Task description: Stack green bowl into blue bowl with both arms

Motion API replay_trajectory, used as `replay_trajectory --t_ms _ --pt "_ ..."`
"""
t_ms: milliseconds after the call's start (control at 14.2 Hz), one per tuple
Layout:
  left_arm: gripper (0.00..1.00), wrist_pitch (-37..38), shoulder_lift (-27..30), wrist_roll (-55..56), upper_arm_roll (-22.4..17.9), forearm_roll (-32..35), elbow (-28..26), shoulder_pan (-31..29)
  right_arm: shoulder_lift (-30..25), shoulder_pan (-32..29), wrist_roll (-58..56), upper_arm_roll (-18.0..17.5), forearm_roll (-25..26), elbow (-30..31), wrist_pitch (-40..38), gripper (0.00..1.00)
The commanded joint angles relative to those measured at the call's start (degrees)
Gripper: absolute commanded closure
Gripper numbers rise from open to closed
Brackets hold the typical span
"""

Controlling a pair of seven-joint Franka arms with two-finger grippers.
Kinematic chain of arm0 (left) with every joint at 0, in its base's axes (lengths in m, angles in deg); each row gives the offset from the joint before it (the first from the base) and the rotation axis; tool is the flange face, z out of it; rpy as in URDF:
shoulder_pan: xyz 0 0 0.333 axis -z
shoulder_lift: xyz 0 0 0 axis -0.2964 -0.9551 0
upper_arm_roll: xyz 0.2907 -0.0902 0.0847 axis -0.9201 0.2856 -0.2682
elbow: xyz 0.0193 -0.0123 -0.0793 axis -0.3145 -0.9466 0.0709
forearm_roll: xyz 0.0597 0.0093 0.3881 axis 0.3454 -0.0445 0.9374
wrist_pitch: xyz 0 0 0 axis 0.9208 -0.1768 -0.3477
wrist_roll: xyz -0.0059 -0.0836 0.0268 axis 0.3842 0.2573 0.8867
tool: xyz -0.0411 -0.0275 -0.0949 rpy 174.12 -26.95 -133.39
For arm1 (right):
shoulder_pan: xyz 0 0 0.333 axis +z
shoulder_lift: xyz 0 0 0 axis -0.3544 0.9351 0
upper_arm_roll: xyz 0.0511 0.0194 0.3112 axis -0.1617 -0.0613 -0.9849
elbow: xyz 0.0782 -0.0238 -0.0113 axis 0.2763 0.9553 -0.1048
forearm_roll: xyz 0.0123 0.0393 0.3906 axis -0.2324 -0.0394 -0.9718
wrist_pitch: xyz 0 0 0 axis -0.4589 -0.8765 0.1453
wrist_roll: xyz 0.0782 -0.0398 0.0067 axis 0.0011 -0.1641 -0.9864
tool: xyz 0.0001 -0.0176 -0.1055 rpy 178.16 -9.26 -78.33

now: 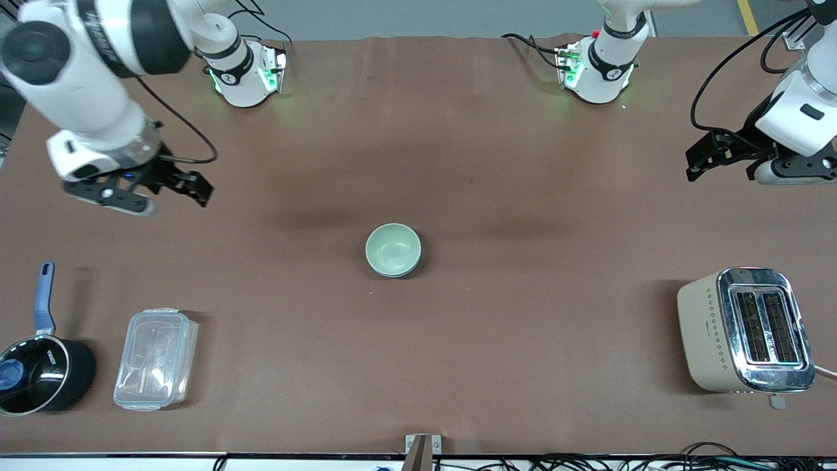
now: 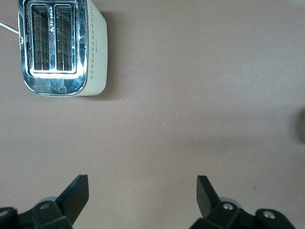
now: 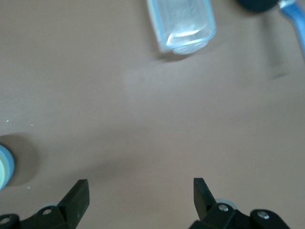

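- Front view: green bowl (image 1: 393,246) nested in blue bowl (image 1: 404,270), mid-desk (image 1: 418,163).
- Left tool (image 2: 142,196) spread wide, empty, above bare desk near toaster (image 1: 745,330).
- Right tool (image 3: 141,196) likewise parted, holding nothing.

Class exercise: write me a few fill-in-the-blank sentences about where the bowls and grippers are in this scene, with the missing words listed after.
1. The green bowl sits inside the ____ bowl.
2. The left gripper and the right gripper are both ____, holding nothing.
3. At the left arm's end of the table stands a ____.
4. The clear box lies beside the black ____.

Missing words: blue; open; toaster; saucepan
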Motion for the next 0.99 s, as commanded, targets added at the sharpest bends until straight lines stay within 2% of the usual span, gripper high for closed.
replay_trajectory --t_ms 0,282,423,564,705,776,917 --pt "0.00 0.63 -0.61 -0.64 0.29 0.65 1.63 0.24 -0.16 -6.70 -11.82 -0.23 -0.08 -5.82 -3.05 0.03" --pt "0.00 0.63 -0.61 -0.64 0.38 0.65 2.33 0.15 0.54 -13.22 -23.27 -0.14 -1.32 -12.23 -2.97 0.00" --pt "0.00 0.63 -0.61 -0.55 0.38 0.74 2.33 0.07 2.64 -15.59 -28.28 -0.14 -2.54 -16.71 -3.75 0.00" --pt "0.00 0.72 -0.61 -0.64 0.38 0.74 2.33 -0.02 4.66 -18.84 -30.31 -0.40 -6.22 -20.31 -6.56 0.00" --pt "0.00 0.81 -0.61 -0.73 0.38 0.74 2.33 -0.02 6.77 -21.57 -31.37 -1.45 -7.12 -24.10 -11.03 0.00" --pt "0.00 0.81 -0.61 -0.64 0.38 0.74 2.33 -0.02 6.96 -23.58 -31.46 -3.81 -7.03 -24.89 -12.36 0.00" --pt "0.00 0.81 -0.61 -0.72 0.38 0.74 2.33 -0.02 6.87 -30.59 -31.46 -11.53 -7.03 -25.08 -14.30 0.00"
